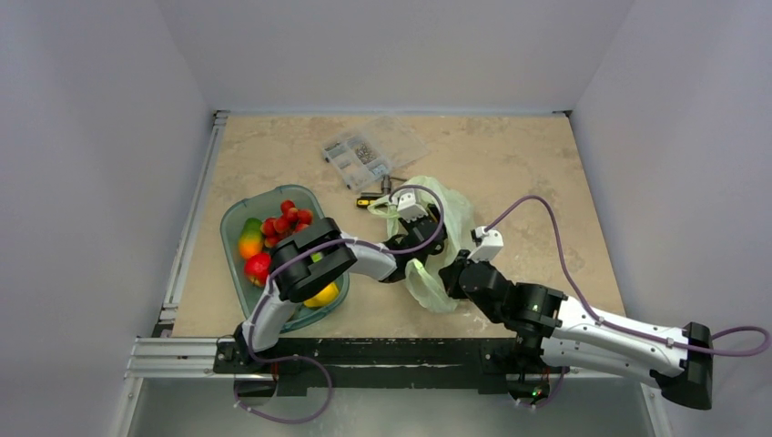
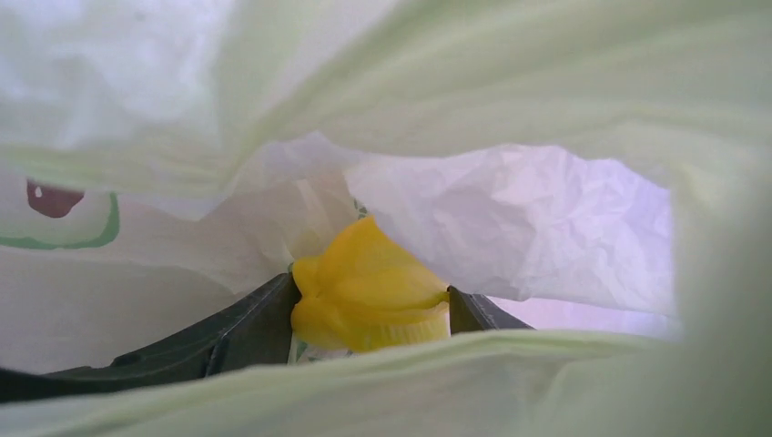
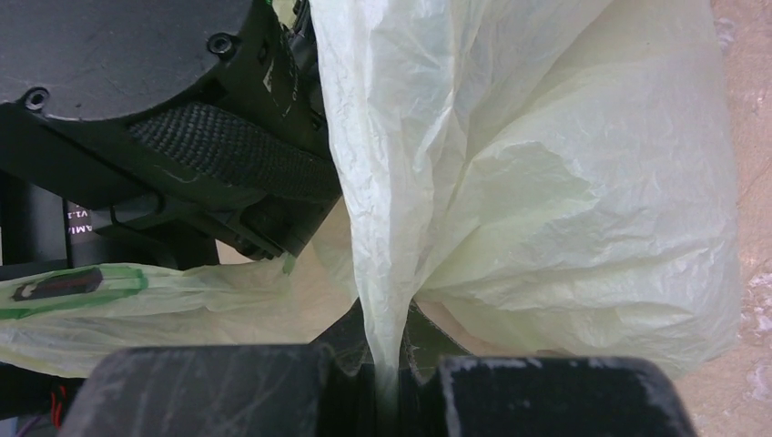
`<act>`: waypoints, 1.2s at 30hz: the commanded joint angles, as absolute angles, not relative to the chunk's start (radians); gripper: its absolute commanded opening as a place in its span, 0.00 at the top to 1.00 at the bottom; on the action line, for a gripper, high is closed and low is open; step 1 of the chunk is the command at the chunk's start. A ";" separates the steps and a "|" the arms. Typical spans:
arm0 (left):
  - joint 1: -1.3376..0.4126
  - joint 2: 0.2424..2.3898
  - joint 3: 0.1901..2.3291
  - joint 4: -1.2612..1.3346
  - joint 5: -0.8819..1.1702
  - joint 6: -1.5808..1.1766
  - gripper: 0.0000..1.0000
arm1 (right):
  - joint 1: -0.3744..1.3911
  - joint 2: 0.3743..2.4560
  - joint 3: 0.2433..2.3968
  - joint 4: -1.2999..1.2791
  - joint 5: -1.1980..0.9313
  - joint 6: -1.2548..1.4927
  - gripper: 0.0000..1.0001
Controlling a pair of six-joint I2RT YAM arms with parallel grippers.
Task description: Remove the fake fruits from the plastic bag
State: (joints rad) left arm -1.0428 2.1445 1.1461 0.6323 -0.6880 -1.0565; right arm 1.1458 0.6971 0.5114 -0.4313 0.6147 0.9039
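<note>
Crinkled pale green film of the plastic bag (image 2: 546,382) crowds the left wrist view, the only view showing the left gripper (image 2: 371,302) deep inside, clamped on a yellow fruit (image 2: 364,273) whose narrow end points up. From above that fruit is hidden; the bag lies mid-table, its long axis running away from the arms, and any other contents cannot be made out. At right, the right gripper (image 3: 387,364) pinches a fold of the bag's near end between closed fingers.

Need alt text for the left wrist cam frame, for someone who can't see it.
A yellow fake fruit sits clamped between the two dark fingers of the left gripper, seen from inside the pale green plastic bag. Crinkled translucent film fills the rest of the frame, with a green-outlined printed mark at far left.
</note>
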 commanded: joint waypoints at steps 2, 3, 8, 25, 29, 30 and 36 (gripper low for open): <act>-1.034 2.133 1.106 0.714 -0.688 -0.926 0.60 | 1.144 0.686 0.554 -0.441 0.647 0.898 1.00; -1.033 2.124 1.095 0.743 -0.677 -0.898 0.63 | 1.144 0.686 0.554 -0.442 0.648 0.899 1.00; -1.028 2.030 1.035 0.838 -0.628 -0.784 0.72 | 1.144 0.684 0.544 -0.447 0.656 0.902 1.00; -1.017 1.637 0.735 0.838 -0.296 -0.774 0.91 | 1.144 0.750 0.540 -0.406 0.698 0.913 1.00; -0.999 1.552 0.700 0.775 -0.204 -0.747 0.92 | 1.144 0.759 0.544 -0.403 0.698 0.911 1.00; -0.993 1.531 0.701 0.745 -0.184 -0.741 0.91 | 1.144 0.760 0.543 -0.403 0.700 0.913 1.00; -0.971 1.500 0.737 0.564 -0.068 -0.654 0.79 | 1.144 0.755 0.549 -0.431 0.707 0.914 1.00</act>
